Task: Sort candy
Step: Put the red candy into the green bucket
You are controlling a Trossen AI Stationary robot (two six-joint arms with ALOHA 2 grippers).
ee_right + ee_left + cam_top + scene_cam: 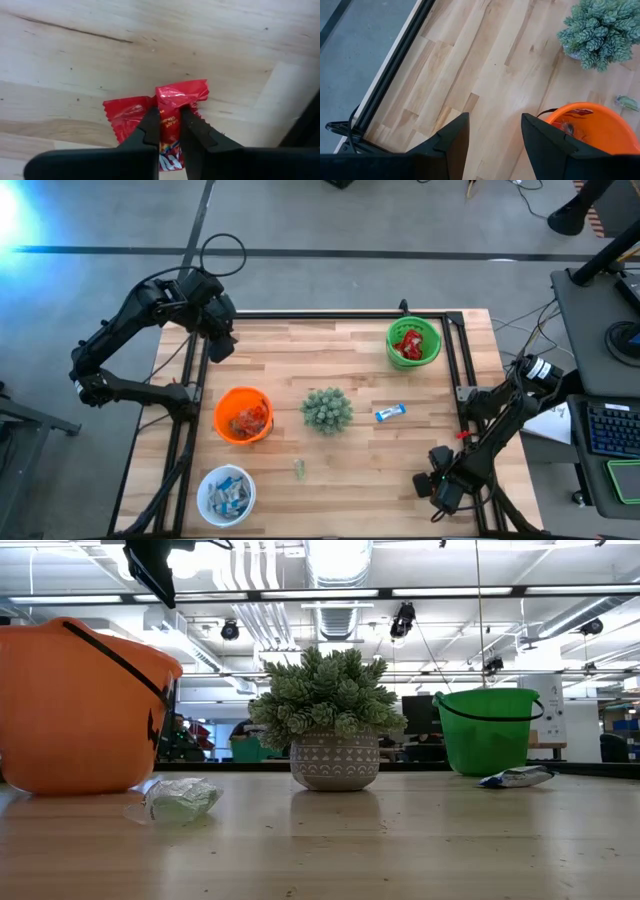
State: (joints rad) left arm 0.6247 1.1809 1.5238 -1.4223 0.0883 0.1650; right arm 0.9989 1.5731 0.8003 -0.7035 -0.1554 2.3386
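A red candy packet [127,120] lies on the wood near the table's near right corner, and my right gripper [170,114] is shut on it. In the high view that gripper [438,488] hides the packet. My left gripper [492,145] hangs open and empty above the far left of the table [222,345]. A blue-and-white bar [390,413] lies flat right of the plant. A small green piece [299,470] lies nearer the front edge. My right gripper pinches the red packet's middle [172,95] between its two fingers, and the wrapper bunches up into a ridge there. The fingers come from above, pointing down. The packet's flat side part [117,125] rests on the table.
A spiky green plant [327,409] in a patterned pot stands mid-table. An orange bowl [243,415] stands left of it. A white bowl [226,493] with blue-and-white bars sits near left, and a green bowl [413,342] with red packets far right. A black frame [455,370] edges the table.
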